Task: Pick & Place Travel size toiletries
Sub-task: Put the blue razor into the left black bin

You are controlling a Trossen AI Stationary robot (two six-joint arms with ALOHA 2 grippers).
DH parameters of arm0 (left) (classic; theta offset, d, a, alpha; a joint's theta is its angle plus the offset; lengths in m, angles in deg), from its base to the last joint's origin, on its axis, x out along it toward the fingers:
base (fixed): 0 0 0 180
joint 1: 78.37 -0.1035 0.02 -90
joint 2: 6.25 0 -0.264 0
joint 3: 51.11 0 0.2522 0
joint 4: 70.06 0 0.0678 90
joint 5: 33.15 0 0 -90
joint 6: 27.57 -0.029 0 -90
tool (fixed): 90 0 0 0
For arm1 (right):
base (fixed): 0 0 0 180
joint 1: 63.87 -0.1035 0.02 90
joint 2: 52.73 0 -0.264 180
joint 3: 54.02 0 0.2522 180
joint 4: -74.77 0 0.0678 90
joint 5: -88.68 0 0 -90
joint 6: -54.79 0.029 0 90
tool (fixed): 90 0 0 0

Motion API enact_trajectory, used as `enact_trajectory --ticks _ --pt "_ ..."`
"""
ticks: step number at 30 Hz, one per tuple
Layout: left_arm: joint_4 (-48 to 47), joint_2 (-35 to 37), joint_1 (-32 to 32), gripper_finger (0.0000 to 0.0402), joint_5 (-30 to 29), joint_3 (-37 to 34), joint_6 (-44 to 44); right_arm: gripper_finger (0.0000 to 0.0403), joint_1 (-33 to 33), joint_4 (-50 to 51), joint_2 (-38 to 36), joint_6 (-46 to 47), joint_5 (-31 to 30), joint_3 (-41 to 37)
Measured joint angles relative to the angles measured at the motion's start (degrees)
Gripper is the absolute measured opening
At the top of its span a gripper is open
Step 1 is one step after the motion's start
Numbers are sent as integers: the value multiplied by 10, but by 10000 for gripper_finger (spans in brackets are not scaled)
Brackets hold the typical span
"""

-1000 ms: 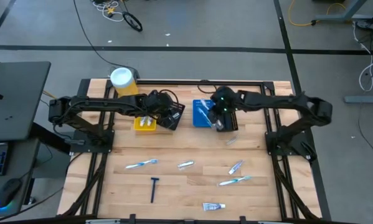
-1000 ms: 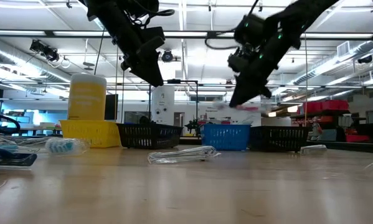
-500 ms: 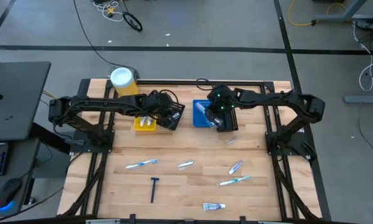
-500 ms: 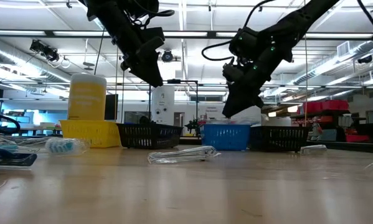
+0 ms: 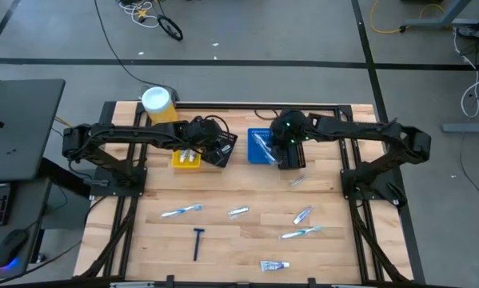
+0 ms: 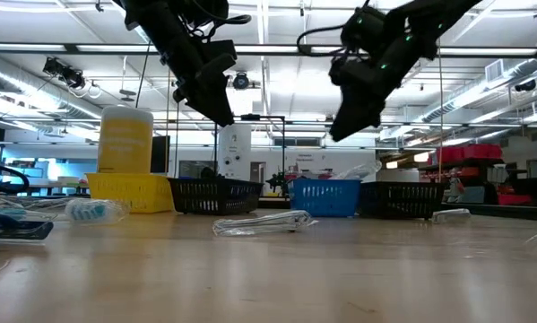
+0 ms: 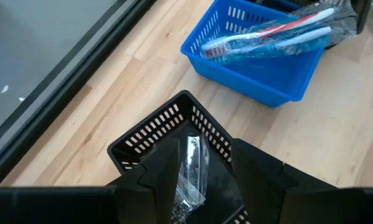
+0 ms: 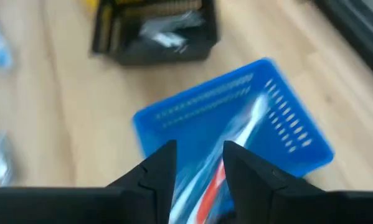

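My right gripper (image 8: 195, 168) stands open above the blue bin (image 5: 257, 149), touching nothing. A clear-wrapped red-white toothbrush (image 7: 267, 34) lies inside that bin, and its wrap pokes over the rim (image 6: 358, 170). My left gripper (image 7: 205, 171) hangs open over a black bin (image 7: 155, 134), in which a clear-wrapped item (image 7: 191, 171) lies. More travel size toiletries lie flat on the near half of the table: two light-blue toothbrushes (image 5: 181, 211) (image 5: 301, 233), a dark razor (image 5: 197, 242), small tubes (image 5: 237, 211) (image 5: 273, 265) and wrapped pieces (image 5: 303, 214) (image 5: 297, 182).
A yellow bin (image 5: 185, 158) sits left of the black bin, with a yellow canister with a white lid (image 5: 159, 102) behind it. A second black bin (image 6: 401, 199) stands right of the blue one. Bare wood shows between the loose items in front of the bins.
My right gripper has dipped toward the blue bin with the wrapped red-white toothbrush, let it go and risen again. The toothbrush has dropped into the blue bin and lies there.
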Motion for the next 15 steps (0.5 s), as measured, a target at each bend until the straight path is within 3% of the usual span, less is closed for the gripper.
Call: enact_trajectory --ticks 8,15 --pt "-26 0 48 151 56 0 12 140 -95 96 -36 13 2 0" --pt "-34 0 147 151 117 0 217 140 -143 66 -36 15 1 -14"
